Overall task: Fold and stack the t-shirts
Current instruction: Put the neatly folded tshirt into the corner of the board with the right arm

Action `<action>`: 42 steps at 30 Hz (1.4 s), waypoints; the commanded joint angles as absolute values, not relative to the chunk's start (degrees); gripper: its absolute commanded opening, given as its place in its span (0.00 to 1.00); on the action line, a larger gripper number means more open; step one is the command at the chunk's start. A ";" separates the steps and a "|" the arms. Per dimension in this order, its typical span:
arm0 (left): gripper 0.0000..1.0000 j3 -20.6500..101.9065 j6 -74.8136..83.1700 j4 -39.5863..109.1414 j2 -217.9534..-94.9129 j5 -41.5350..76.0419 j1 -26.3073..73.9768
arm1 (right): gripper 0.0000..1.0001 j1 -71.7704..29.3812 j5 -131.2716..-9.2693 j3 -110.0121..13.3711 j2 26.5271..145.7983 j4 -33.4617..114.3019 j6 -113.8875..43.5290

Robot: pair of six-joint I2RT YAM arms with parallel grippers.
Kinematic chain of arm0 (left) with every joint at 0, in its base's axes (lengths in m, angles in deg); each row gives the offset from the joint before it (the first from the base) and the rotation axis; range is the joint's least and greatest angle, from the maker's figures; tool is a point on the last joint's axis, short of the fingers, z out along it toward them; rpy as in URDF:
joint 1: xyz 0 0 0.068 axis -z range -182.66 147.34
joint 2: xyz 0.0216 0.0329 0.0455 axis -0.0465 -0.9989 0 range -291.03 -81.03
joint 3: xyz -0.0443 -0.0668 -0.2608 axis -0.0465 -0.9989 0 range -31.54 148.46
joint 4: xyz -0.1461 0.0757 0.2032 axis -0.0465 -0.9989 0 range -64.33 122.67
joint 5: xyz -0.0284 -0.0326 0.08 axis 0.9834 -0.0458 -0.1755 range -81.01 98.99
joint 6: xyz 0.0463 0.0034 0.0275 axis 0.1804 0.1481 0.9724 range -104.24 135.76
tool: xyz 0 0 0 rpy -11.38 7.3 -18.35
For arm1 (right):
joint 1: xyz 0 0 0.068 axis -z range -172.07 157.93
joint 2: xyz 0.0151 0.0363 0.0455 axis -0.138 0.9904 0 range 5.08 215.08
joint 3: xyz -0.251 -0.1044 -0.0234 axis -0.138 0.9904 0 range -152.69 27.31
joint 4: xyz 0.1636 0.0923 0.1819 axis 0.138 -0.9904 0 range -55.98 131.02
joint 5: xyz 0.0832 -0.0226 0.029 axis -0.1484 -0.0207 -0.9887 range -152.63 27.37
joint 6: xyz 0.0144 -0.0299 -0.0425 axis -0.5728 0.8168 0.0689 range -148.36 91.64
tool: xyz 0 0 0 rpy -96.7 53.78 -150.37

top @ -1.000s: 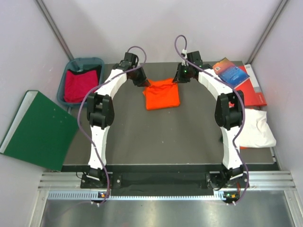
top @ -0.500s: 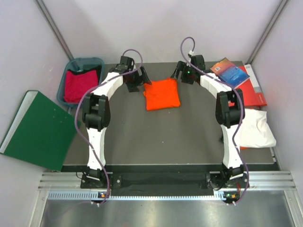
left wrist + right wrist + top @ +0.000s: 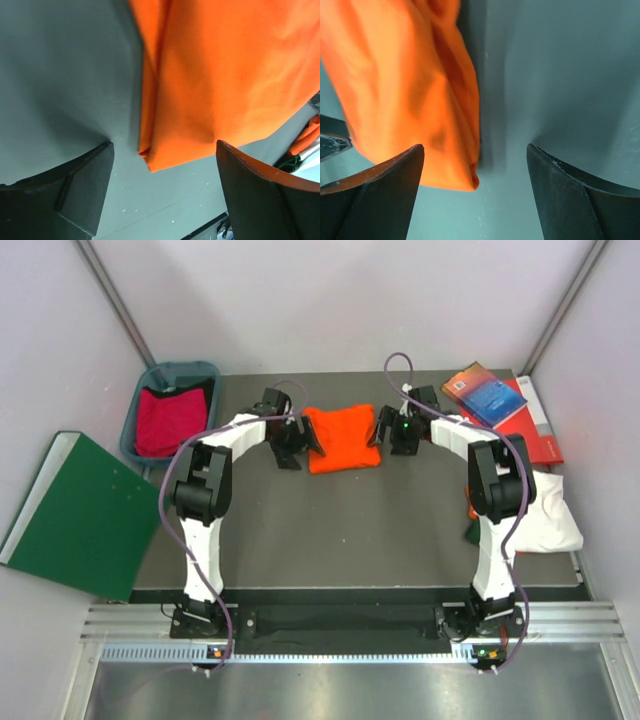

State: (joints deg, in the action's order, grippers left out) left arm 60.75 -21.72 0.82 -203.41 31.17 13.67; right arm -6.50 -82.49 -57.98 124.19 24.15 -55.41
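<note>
From above, the orange shirt lies folded into a compact rectangle on the tabletop, toward the far middle. The left jaws stand spread just beside its left edge and the right jaws stand spread just beside its right edge; neither pinches anything. A red shirt sits in the bin at far left. A white shirt lies at the right edge, near the books. A green board rests off the tabletop to the left.

In the left wrist view, the jaws are wide apart and empty. The shirt's near corner points into the gap between them, with bare tabletop on both sides of it. The stacked layers show as a seam along the edge.

In the right wrist view, the jaws are likewise spread and empty. The shirt fills the left half, its corner hanging between them and nearer the left one.

The fold looks done, so moving it to a stack is probably next. The risk lies in the layered edges. A shallow pinch could take only the top layers, and lifting would then peel the fold open. If one arm lifts ahead of the other, the bundle could sag, twist or slide out. Jaws coming in low could also push the edge and bunch the cloth.
</note>
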 commanded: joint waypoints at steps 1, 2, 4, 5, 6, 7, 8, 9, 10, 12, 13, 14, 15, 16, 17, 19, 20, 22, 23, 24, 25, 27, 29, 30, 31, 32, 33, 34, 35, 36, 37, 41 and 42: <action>0.83 62.32 -22.74 3.76 -205.47 33.51 15.09 | 0.82 -8.85 -84.25 -59.60 126.71 24.50 -54.64; 0.79 63.46 -22.74 3.58 -206.09 33.43 15.35 | 0.82 -9.38 -84.16 -60.22 127.59 24.14 -54.73; 0.64 64.61 -23.00 3.23 -208.11 33.95 15.97 | 0.79 -10.78 -84.60 -62.68 129.96 22.91 -54.73; 0.22 65.05 -23.09 3.14 -208.81 34.13 16.06 | 0.75 -11.22 -85.12 -63.47 130.84 22.56 -54.73; 0.03 66.01 -23.26 2.01 -209.86 34.04 16.14 | 0.67 -11.58 -87.04 -64.78 131.64 22.12 -54.73; 0.00 66.54 -23.35 0.87 -210.40 33.34 16.32 | 0.34 -12.10 -88.11 -65.06 132.60 22.12 -54.73; 0.00 66.63 -23.35 0.16 -210.75 32.90 16.41 | 0.18 -12.45 -89.07 -64.89 132.87 22.21 -54.99; 0.00 66.46 -23.61 -0.80 -210.58 32.29 16.49 | 0.04 -12.98 -88.91 -64.45 132.87 21.86 -55.60; 0.00 66.11 -23.62 -0.99 -210.32 31.76 16.58 | 0.00 -13.16 -88.21 -64.10 132.53 21.16 -55.70; 0.00 64.71 -23.53 -2.30 -209.00 30.97 16.58 | 0.00 -13.34 -86.98 -61.20 131.12 20.45 -55.61; 0.00 64.09 -23.36 -2.74 -208.39 30.62 16.67 | 0.00 -13.34 -86.71 -59.89 129.46 20.28 -55.35; 0.00 63.30 -23.27 -3.36 -207.34 30.35 16.76 | 0.00 -13.34 -85.75 -57.52 128.66 18.88 -55.09; 0.00 62.51 -22.92 -4.23 -206.80 30.35 16.85 | 0.00 -13.34 -85.57 -56.37 127.87 18.08 -54.04; 0.00 60.33 -22.74 -5.20 -206.10 30.52 16.93 | 0.00 -13.34 -85.31 -55.23 126.21 17.12 -53.33; 0.00 59.17 -22.48 -5.82 -204.62 30.26 17.28 | 0.00 -13.34 -84.70 -52.61 125.33 15.54 -52.72; 0.00 54.62 -22.04 -6.96 -202.85 30.26 17.81 | 0.00 -13.43 -84.52 -49.69 122.43 14.13 -50.87; 0.00 53.29 -21.86 -7.49 -200.84 29.91 18.51 | 0.00 -13.60 -83.91 -47.24 121.46 12.21 -50.26; 0.00 48.82 -21.68 -9.41 -197.77 29.82 19.30 | 0.00 -13.86 -83.46 -43.99 118.65 9.31 -48.32; 0.00 47.31 -21.60 -10.21 -196.53 29.47 20.44 | 0.00 -14.21 -83.02 -43.01 117.68 8.07 -47.71; 0.00 45.99 -21.60 -11.17 -195.38 29.04 21.15 | 0.00 -14.65 -82.85 -41.87 115.67 7.27 -47.00; 0.00 44.67 -21.60 -11.71 -193.11 29.21 21.85 | 0.00 -15.00 -82.58 -40.73 114.52 6.48 -46.82; 0.00 40.98 -21.86 -13.38 -190.99 29.03 24.31 | 0.00 -15.97 -82.84 -37.30 111.54 4.81 -46.73; 0.00 39.30 -22.12 -14.86 -189.05 28.25 26.24 | 0.00 -16.67 -82.84 -34.22 109.94 3.84 -47.08; 0.00 39.47 -22.04 -15.66 -188.70 26.85 26.43 | 0.00 -17.37 -82.76 -33.34 108.54 4.01 -47.35; 0.00 39.74 -21.86 -16.27 -188.61 26.05 26.51 | 0.00 -17.64 -82.76 -32.20 108.18 4.10 -47.35; 0.00 40.00 -21.77 -16.80 -188.52 25.26 26.51 | 0.00 -17.90 -82.58 -31.93 107.92 4.10 -47.61; 0.00 40.96 -21.51 -17.85 -188.52 24.03 26.51 | 0.00 -18.17 -82.49 -31.84 107.48 3.84 -47.61; 0.02 41.66 -21.33 -18.65 -188.52 23.06 26.51 | 0.00 -18.35 -81.97 -32.36 107.30 3.14 -47.53; 0.24 42.46 -21.07 -19.52 -188.34 22.18 26.51 | 0.05 -18.52 -81.36 -32.89 106.95 2.44 -47.26; 0.39 44.03 -20.81 -21.53 -188.08 21.57 26.51 | 0.19 -18.44 -80.74 -33.50 105.47 1.82 -47.00; 0.58 45.09 -20.63 -22.51 -186.77 19.04 26.60 | 0.29 -18.52 -78.47 -34.81 104.24 0.51 -46.74; 0.99 49.22 -19.84 -27.00 -181.58 11.64 27.13 | 0.91 -18.52 -67.49 -40.26 95.45 -3.97 -44.63; 0.99 50.01 -19.66 -27.44 -180.62 10.76 27.13 | 0.99 -18.52 -64.16 -41.67 92.30 -5.12 -44.19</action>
